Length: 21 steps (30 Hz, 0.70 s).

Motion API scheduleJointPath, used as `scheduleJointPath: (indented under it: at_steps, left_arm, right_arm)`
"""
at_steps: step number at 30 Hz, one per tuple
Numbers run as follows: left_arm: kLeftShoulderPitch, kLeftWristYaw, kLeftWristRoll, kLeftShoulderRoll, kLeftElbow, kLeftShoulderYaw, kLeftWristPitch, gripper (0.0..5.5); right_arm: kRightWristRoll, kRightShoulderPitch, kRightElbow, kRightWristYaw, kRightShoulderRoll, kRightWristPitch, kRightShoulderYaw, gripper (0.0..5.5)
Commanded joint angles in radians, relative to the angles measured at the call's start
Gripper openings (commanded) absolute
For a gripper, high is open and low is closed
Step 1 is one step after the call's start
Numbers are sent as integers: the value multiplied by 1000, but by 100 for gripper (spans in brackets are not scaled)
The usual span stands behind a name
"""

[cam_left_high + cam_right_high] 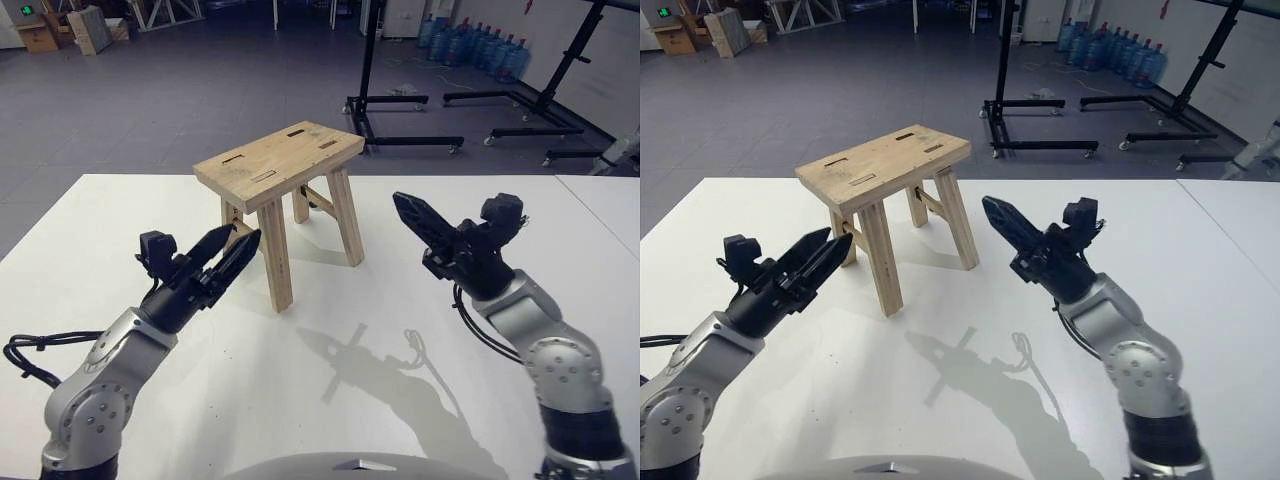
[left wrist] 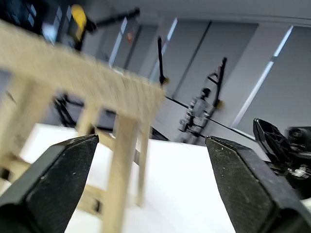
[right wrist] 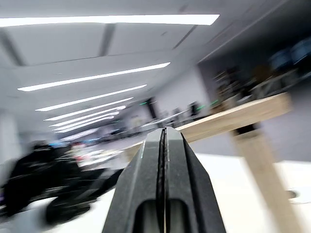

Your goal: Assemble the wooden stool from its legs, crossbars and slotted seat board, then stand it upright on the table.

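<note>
You are holding your left gripper point(image 1: 238, 240) with its fingers spread apart, gripping nothing, just near-left of the wooden stool point(image 1: 280, 165) and short of its nearest leg. Your right gripper point(image 1: 405, 207) is hovering right of the stool, fingers pressed together and empty. The stool is standing upright on all four legs at the far middle of the white table point(image 1: 110, 225).

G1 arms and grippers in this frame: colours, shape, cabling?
Both arms are silver-grey, rounded metal links: left arm, right arm. The left gripper and right gripper are matte black with long, tapered, pointed fingers. Loose black cables loop beside each forearm.
</note>
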Motion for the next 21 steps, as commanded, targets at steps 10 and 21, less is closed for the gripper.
scheduleJointPath:
  at_steps: [10, 21]
  left_arm:
    - [-155, 184, 775, -238, 269, -240, -504, 405]
    - [-231, 286, 929, -281, 421, -181, -535, 405]
  right_arm:
    - [-983, -139, 489, -347, 282, -633, 122, 147]
    - [-1007, -149, 521, -319, 327, -637, 104, 266]
